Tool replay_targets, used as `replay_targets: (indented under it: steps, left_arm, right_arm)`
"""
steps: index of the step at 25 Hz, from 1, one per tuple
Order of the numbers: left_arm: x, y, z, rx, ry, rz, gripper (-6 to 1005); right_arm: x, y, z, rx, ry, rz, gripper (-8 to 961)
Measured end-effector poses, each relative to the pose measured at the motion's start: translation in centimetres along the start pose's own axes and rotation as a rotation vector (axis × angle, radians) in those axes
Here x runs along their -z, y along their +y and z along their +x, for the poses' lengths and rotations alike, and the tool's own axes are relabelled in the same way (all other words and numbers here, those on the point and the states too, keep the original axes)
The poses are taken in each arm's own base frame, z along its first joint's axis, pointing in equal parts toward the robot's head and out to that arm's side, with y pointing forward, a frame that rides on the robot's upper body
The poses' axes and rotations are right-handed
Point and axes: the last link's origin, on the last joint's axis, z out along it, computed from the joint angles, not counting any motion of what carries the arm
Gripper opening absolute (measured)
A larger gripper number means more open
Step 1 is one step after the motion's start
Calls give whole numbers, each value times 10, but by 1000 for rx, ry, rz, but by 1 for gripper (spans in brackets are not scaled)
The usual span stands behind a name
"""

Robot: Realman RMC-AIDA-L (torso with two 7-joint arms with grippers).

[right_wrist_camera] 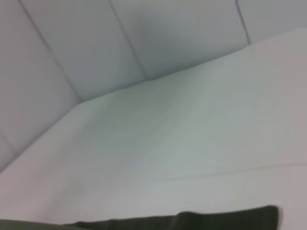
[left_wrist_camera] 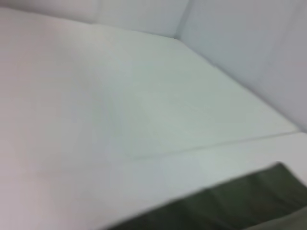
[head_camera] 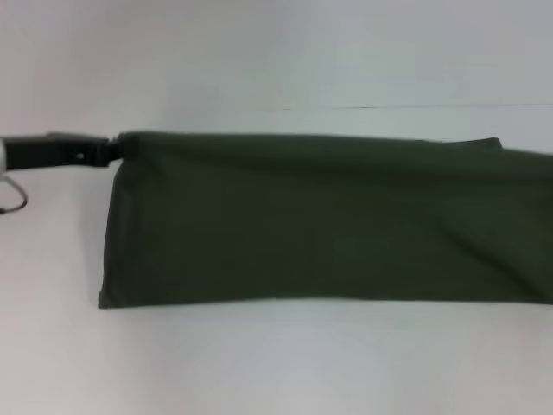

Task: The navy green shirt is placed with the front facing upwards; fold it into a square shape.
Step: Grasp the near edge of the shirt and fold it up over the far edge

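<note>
Looking down from the head view, the shirt (head_camera: 320,225) hangs over the white bench (head_camera: 259,363) as a long dark green band. Its long way runs from the robot's left to its right, and the right end is cut off by the picture's edge. No letters show, only plain green. The left gripper (head_camera: 111,151) sits at the shirt's far left corner, touching the cloth. It pinches that corner, its jaws nearly shut. The shirt stretches away from it toward the right. The right gripper is not seen here, so the left arm is the only one in sight.

From the left wrist view, only a strip of the shirt (left_wrist_camera: 240,201) shows low down, with the bench (left_wrist_camera: 120,96) and white walls beyond. No jaws show.

From the right wrist view, a thin dark edge of the shirt (right_wrist_camera: 216,218) shows, and bench (right_wrist_camera: 168,134) past it. No jaws show here either, but the right arm most likely holds the far end.
</note>
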Motion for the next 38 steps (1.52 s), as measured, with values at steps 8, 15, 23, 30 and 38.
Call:
replay_targets:
  steps: [8, 15, 23, 30, 38]
  left_arm:
    - [-35, -13, 11, -50, 27, 208, 28]
    - [-52, -14, 12, -104, 25, 303, 32]
    - [-55, -19, 16, -110, 41, 354, 37]
    - [-54, -21, 20, -108, 55, 371, 41]
    - [-55, -20, 22, -109, 59, 370, 46]
  right_arm:
    - [-74, 11, -14, 47, 27, 109, 57]
    - [-109, 23, -18, 107, 51, 170, 58]
    - [-116, 25, -21, 119, 42, 195, 60]
    - [-120, 26, -32, 131, 17, 199, 62]
    - [-125, 30, -32, 146, 30, 194, 64]
